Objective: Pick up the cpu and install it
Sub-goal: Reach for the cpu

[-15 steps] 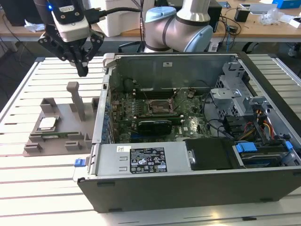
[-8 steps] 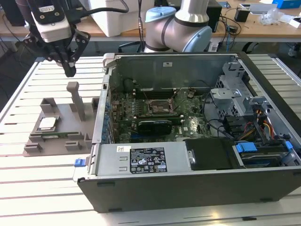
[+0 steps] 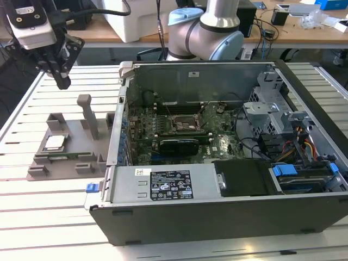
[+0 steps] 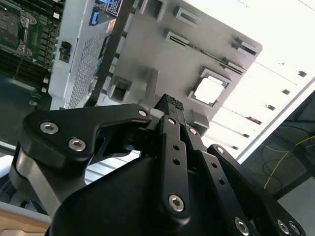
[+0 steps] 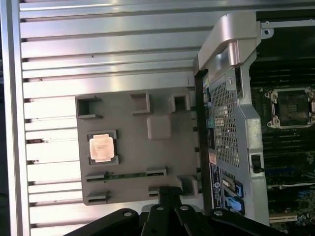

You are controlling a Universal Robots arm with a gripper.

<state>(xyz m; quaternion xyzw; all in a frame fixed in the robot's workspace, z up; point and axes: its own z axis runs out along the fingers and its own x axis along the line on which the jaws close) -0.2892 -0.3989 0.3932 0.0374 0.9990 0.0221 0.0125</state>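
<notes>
The black claw (image 3: 62, 80), pinched narrow and empty, hangs over the slatted metal table (image 5: 98, 59), apart from the small silvery square cpu (image 5: 102, 147) seated near the grey plastic holder plate's (image 5: 147, 162) outer edge.

1. Exterior view: raised at the near side of the table (image 3: 38, 217), looking down on the computer case (image 3: 217, 185) and, at the exterior view's left, the grey holder (image 3: 68, 157).
2. First wrist view: straight down over the holder.
3. Second wrist view: slanted past the gripper (image 4: 171, 102); all three share holder and case.

Bright even light, glare washing out the slatted table (image 4: 275, 64), computer case (image 3: 196, 81) interior in shadow
</notes>
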